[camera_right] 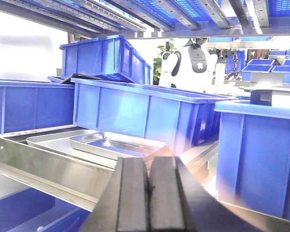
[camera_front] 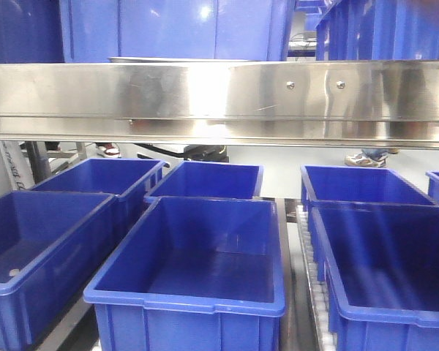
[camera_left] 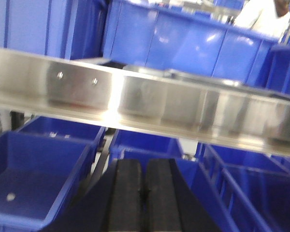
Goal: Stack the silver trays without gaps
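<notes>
I am looking at shelving racked with blue bins (camera_front: 190, 256) on every level; the front view shows seven of them open and side by side on the lower tier, and more stand along the upper tier. Overhead in the right wrist view runs a slatted metal rack (camera_right: 183, 14). Across the front view stretches a long mirror-like steel beam (camera_front: 219, 95) with two screws (camera_front: 314, 85) right of centre; it fronts the upper shelf. Beyond the bins in the right wrist view stands a white humanoid robot (camera_right: 191, 60) beside a green plant (camera_right: 159, 60). The silver trays (camera_right: 99, 144) lie on the upper shelf behind the beam, hemmed by blue bins: a smaller tray sits inside a wider one, skewed, one end riding up so that the two do not lie flush. The left gripper (camera_left: 145, 200) hangs below the beam, its black pads pressed together on nothing. The right gripper (camera_right: 148, 198) sits just in front of the trays, pads likewise together and bare, apart from the trays.
</notes>
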### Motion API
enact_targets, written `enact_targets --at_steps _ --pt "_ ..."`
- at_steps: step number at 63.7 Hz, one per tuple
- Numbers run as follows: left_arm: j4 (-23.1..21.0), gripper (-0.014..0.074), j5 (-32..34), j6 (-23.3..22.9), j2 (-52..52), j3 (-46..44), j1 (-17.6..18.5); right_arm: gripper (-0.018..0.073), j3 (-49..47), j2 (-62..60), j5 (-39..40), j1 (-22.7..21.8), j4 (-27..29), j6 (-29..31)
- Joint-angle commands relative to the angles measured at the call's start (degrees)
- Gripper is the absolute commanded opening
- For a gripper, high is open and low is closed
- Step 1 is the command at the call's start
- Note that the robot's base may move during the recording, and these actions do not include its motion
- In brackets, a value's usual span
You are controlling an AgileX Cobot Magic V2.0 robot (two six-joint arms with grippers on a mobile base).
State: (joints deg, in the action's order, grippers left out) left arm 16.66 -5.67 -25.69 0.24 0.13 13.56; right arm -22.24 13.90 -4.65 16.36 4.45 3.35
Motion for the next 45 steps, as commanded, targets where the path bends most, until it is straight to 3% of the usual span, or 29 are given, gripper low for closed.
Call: enact_targets --at_steps 1,6,16,23,30,35,45 --pt "0.2 -0.0006 -0.1 -0.4 -0.2 -0.1 -0.3 -0.0073 0.0 -0.3 1.7 0.2 0.2 0.2" --pt "-0.6 -0.0006 0.6 1.2 -0.2 -0.1 -0.3 -0.0073 0.0 -0.3 1.7 0.2 0.2 0.2" --pt "-15.1 -0.0006 0.5 16.9 -0.2 -0.1 -0.3 -0.0073 0.0 -0.3 1.7 0.2 0.2 0.2" --pt "-15.7 -0.0006 0.6 17.1 -0.2 -0.1 -1.1 -0.0073 0.0 -0.3 1.7 0.2 0.2 0.2" --pt "-19.0 -0.0006 0.9 17.1 -0.2 -0.1 -5.8 -0.0073 0.0 -0.3 1.7 0.2 0.2 0.2" --pt "-18.9 -0.0006 2.3 17.1 -0.2 -0.1 -9.2 -0.0073 0.0 -0.3 1.7 0.2 0.2 0.2" --pt "-15.7 -0.0006 3.5 17.1 -0.2 -0.1 -9.6 -0.0073 0.0 -0.3 1.7 0.2 0.2 0.2"
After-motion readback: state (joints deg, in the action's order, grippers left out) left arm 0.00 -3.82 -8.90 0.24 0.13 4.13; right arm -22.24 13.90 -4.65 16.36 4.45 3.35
